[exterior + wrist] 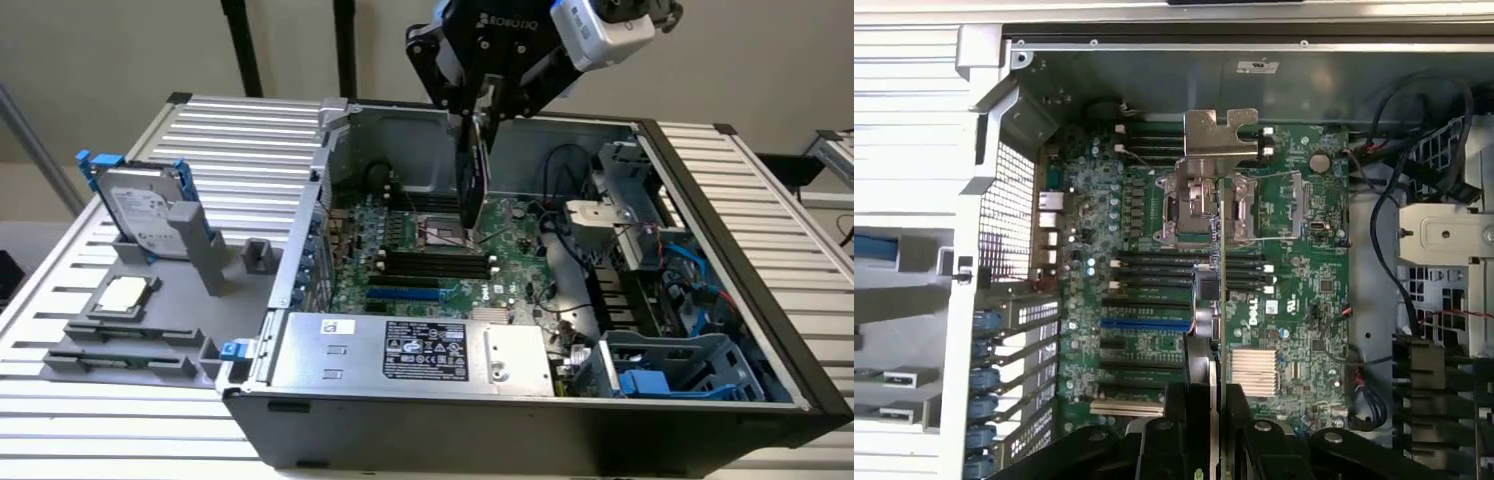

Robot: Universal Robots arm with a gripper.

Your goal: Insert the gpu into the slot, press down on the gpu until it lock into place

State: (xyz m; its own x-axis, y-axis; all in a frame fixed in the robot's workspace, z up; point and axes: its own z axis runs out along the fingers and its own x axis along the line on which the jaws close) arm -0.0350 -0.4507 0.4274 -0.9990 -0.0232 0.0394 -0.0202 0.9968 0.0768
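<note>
We see a counter (240, 150) made of pale metal slats, with a plain beige wall (120, 50) behind it. On the counter lies an open computer case (747, 330), its green board (521, 240) facing up. At the near side of the case sits a grey power box (414, 350) with a label. On the exterior view's left, outside the case, a grey holder (134, 350) carries small parts, and a hard drive (140, 215) stands upright in blue brackets.

The arm comes down from above, at the far side of the case. Its gripper (478, 105) points straight down over the board. The gripper is closed on the gpu (470, 180), which it holds by the upper edge. The gpu hangs upright and edge-on, a thin black card, with its lower end just above the middle of the board. In the wrist view the gripper (1209, 420) shows with the gpu (1209, 300) between its fingers (1184, 410), and the metal bracket (1221, 135) is at the card's far end. The blue slot (404, 294) lies nearer to us on the board, apart from the card; the gpu is not yet in it.
</note>
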